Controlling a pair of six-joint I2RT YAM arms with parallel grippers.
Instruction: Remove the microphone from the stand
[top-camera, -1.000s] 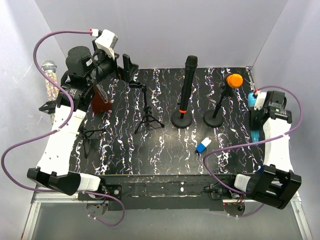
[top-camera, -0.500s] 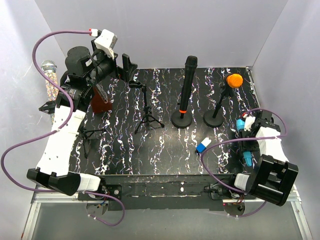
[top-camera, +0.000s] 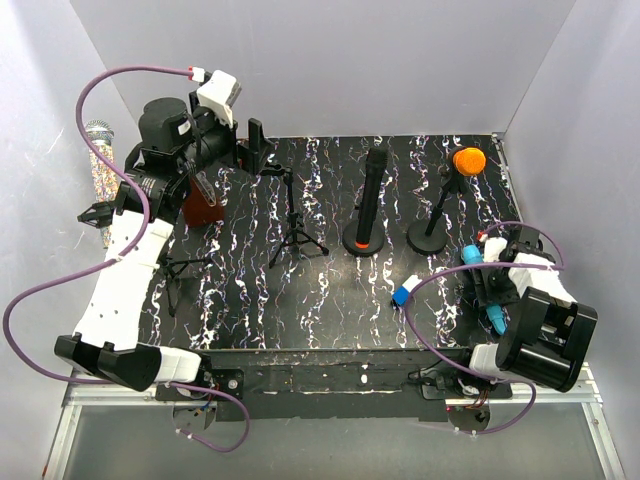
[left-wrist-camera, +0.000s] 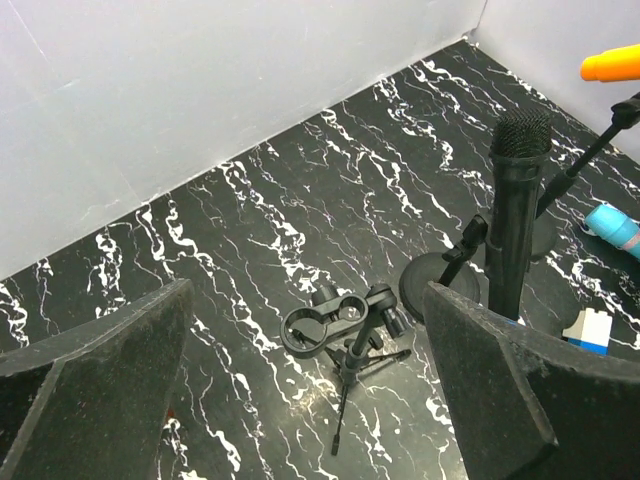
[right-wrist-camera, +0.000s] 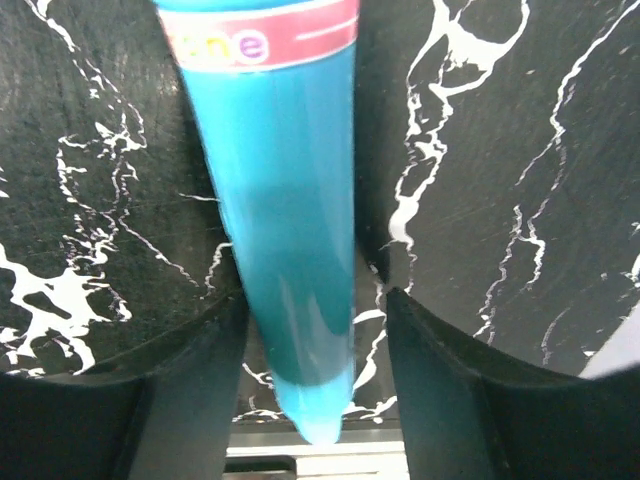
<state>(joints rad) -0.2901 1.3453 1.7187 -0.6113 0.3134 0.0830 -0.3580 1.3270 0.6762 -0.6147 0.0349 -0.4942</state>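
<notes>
- While the right gripper (right-wrist-camera: 312, 300) straddles the blue mic (right-wrist-camera: 290, 200), its jaws stand part-spread. One finger (right-wrist-camera: 170, 380) lies along the barrel, and a strip of mat (right-wrist-camera: 480, 150) shows between the barrel and the other finger. The hold reads as slack, not pinched.
- The blue mic is off any stand, low at the lower right of the overhead view, with its tail toward the near edge. Whether its full length rests on the mat cannot be told.
- The step in hand is judged to be laying the mic down and letting go. To do it well:
  - Spread the jaws clear of both sides before rising.
  - Lift straight up, so that neither finger drags the barrel.
  - Expect the round, tapered barrel to roll once it is freed.
- The left gripper (left-wrist-camera: 308, 290) is spread wide and empty. It sits at the upper left of the overhead view, looking down on the vacant clip of a tripod (left-wrist-camera: 335, 330).
- The mat is flat and black with white veins. A small blue-and-white block (top-camera: 405, 292) lies near the mic, to its left.
- Further out:
  - A black mic (top-camera: 372, 190) stands upright in a round base at centre.
  - An orange mic (top-camera: 469, 160) sits on a slanted stand to the right of the black one.
  - Plain pale walls (top-camera: 350, 60) close in the back and both sides.
</notes>
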